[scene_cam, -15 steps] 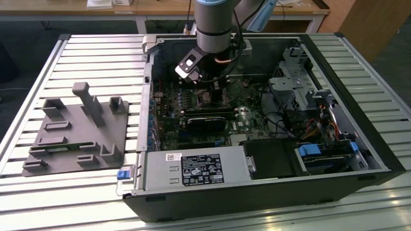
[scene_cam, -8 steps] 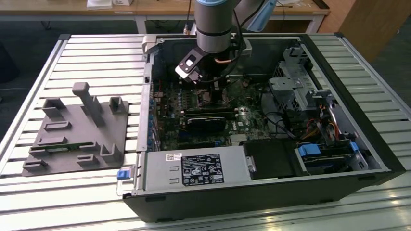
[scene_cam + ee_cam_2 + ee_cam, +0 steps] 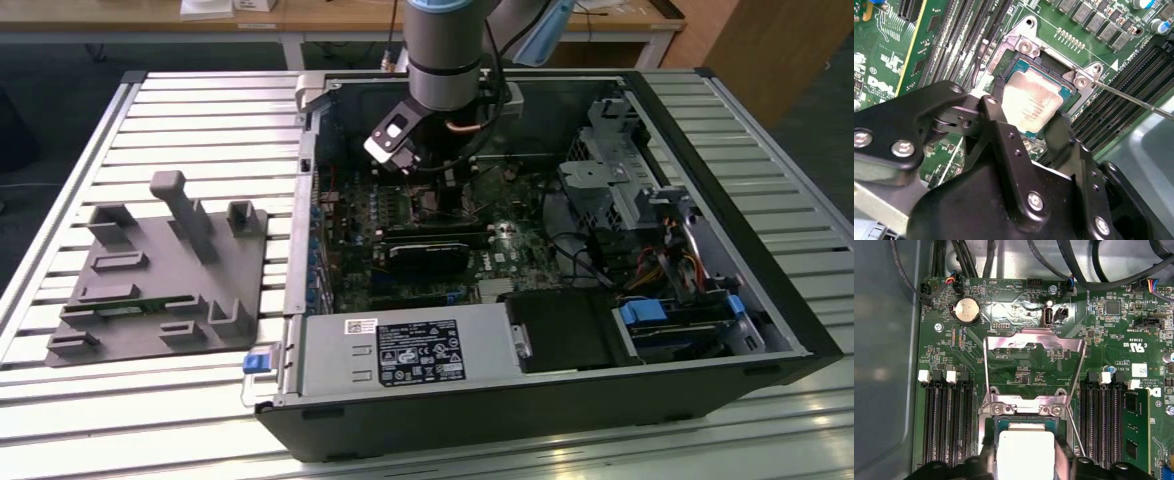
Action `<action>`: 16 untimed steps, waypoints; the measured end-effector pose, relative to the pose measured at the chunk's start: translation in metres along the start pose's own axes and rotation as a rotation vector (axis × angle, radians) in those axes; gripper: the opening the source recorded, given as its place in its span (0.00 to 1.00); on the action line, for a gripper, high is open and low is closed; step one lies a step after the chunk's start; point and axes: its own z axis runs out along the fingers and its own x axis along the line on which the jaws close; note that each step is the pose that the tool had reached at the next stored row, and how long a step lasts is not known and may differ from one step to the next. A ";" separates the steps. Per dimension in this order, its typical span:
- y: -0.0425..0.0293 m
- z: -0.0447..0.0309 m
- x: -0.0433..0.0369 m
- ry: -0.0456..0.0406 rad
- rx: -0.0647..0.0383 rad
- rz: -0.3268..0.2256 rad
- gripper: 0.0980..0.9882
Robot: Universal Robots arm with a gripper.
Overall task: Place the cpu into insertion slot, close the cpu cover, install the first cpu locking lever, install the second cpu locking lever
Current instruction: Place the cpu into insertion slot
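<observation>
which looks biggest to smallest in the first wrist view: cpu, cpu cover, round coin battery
1. cpu cover, standing open
2. cpu, nearer the camera and cut off at the picture's edge, so its rank against the cover is unsure
3. coin battery, clearly smallest

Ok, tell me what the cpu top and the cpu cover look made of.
The cpu has a top that looks like metal, matte silver-grey, with soft even glare. The cpu cover is probably thin sheet metal, bare and shiny: streaky reflections, sharp stamped edges.
</observation>
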 end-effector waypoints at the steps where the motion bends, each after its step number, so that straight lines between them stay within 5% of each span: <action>1: 0.0000 -0.0002 -0.0001 -0.0002 0.000 0.000 0.57; 11: 0.0010 -0.0162 -0.0002 -0.0004 0.000 0.000 0.56; 16: 0.0011 -0.0170 -0.0015 -0.0003 0.001 0.000 0.35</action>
